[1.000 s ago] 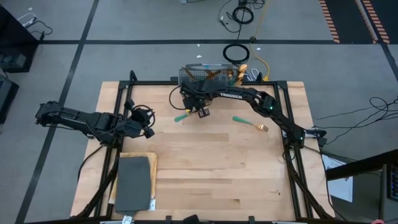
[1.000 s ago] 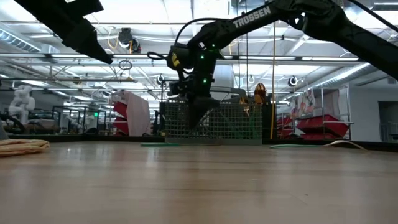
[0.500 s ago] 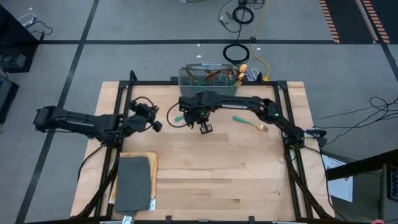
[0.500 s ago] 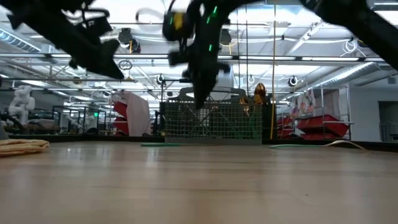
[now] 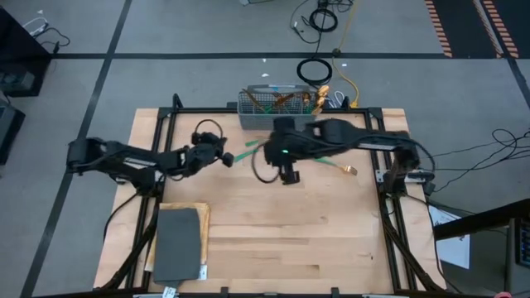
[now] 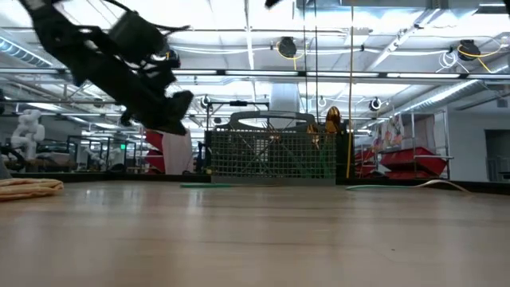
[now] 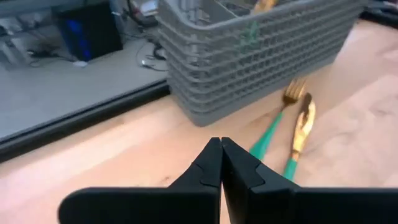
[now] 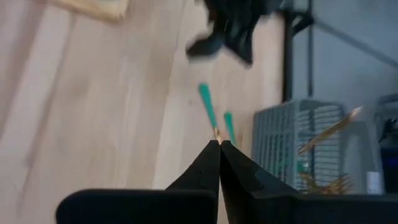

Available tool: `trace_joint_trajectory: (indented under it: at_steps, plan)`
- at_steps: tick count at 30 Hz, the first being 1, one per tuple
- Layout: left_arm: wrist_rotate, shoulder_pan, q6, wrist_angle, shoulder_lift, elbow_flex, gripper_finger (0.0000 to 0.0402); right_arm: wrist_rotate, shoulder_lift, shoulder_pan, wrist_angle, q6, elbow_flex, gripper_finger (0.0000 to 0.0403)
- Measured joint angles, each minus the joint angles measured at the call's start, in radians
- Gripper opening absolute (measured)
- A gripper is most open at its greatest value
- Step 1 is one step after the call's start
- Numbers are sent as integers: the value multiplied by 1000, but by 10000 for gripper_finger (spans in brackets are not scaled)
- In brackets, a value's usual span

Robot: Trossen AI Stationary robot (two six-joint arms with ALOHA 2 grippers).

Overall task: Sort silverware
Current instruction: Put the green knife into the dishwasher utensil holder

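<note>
Left hand (image 7: 221, 163), closed and empty, points at a fork (image 7: 278, 122) and knife (image 7: 300, 134) lying on the counter (image 7: 373, 124) beside the mesh caddy (image 7: 261, 56); we judge opening comes next. Right hand (image 8: 219, 163) closed, empty.

The worktop (image 5: 273, 223) is pale, smooth wood. The caddy (image 7: 261, 56) is grey matt mesh. The fork (image 7: 283, 112) has a shiny gold head.

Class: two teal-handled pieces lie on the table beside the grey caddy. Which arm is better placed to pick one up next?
Probably left: its shut claw points at the fork and its neighbour. The right claw hangs shut, farther off.
</note>
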Motion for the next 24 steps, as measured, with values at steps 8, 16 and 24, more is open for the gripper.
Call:
trace_joint_trajectory:
  at_steps: [8,16,24]
  plan:
    - [134,79,2,9,241,156,3,80,-62,95,30,22,0,0]
    - [211,110,-15,-127,429,339,1,81,-53,143,18,32,-1,0]
    - [321,111,-58,-142,554,383,1,80,-53,183,17,54,-1,0]
